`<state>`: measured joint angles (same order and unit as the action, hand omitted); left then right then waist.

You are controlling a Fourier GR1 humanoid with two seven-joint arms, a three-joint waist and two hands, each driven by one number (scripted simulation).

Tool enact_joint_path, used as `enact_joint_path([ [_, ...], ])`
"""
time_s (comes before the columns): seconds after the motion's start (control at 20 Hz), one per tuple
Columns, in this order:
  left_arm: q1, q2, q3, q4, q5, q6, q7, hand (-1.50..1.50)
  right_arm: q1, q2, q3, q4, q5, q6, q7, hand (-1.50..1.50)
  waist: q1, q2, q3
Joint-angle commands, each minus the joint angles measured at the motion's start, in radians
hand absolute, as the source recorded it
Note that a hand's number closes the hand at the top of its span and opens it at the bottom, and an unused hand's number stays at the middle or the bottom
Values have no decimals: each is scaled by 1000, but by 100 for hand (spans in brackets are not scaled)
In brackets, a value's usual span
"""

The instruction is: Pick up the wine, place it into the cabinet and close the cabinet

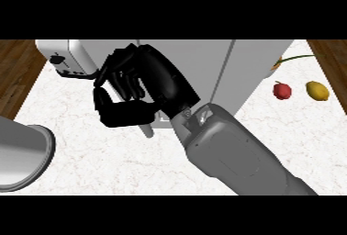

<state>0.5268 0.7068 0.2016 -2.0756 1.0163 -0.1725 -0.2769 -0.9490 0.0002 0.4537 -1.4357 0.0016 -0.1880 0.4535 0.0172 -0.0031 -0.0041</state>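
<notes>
The wine does not show as a bottle anywhere; only a pale sliver (148, 131) pokes out below the right hand (142, 87), and whether that is the bottle I cannot tell. If it is, expect glass: stiff, weighty, slick, breakable, best gripped round the body. The hand's fingers curl inward with the thumb underneath, just in front of the grey cabinet (224, 69). A toaster (64, 57) stands far left, fruit far right.
</notes>
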Motion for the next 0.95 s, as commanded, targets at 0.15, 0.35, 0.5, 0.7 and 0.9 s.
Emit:
enact_joint_path([
  [0.15, -113, -19, -59, 3, -15, 76, 82, -150, 5, -90, -142, 126, -45, 100, -141, 150, -18, 9, 5],
  [0.35, -115, -59, -135, -35, -87, 113, 77, -150, -28, -119, -166, 233, -33, 129, -207, 150, -9, 15, 5],
  [0.5, -172, -66, -149, -24, -115, 167, 85, -150, -65, -123, -178, 259, -10, 105, -216, 150, -14, 19, 4],
  [0.7, -178, -96, -186, 5, -137, 157, 69, -150, -52, -194, -219, 265, -52, 165, -240, 150, -17, 20, 4],
  [0.9, -233, -126, -225, 35, -173, 189, 62, -150, -64, -162, -199, 281, -38, 144, -250, 150, -24, 18, 3],
])
